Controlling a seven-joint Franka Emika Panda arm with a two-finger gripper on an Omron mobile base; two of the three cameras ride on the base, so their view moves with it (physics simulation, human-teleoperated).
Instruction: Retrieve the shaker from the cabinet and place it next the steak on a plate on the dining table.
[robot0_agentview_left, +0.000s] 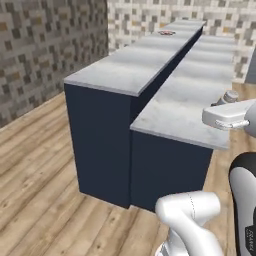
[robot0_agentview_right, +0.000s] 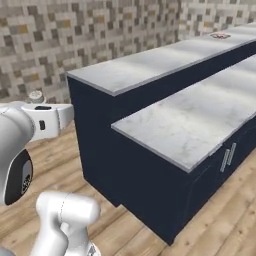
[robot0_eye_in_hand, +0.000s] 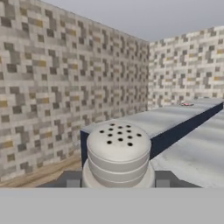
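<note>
Shaker (robot0_eye_in_hand: 118, 153) close up, clamped upright between jaws of gripper (robot0_eye_in_hand: 118, 181), beside dining table (robot0_agentview_left: 120, 70) near end. Plate (robot0_agentview_left: 166, 33) with steak far off; long carry could loosen grip, shaker drops.

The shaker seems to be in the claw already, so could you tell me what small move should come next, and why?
Probably carry the shaker, gripped in the claw, forward along the dining table, since the plate with the steak lies at its far end.

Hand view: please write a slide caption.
Gripper holds the shaker, facing the dining table with the far plate.
</note>
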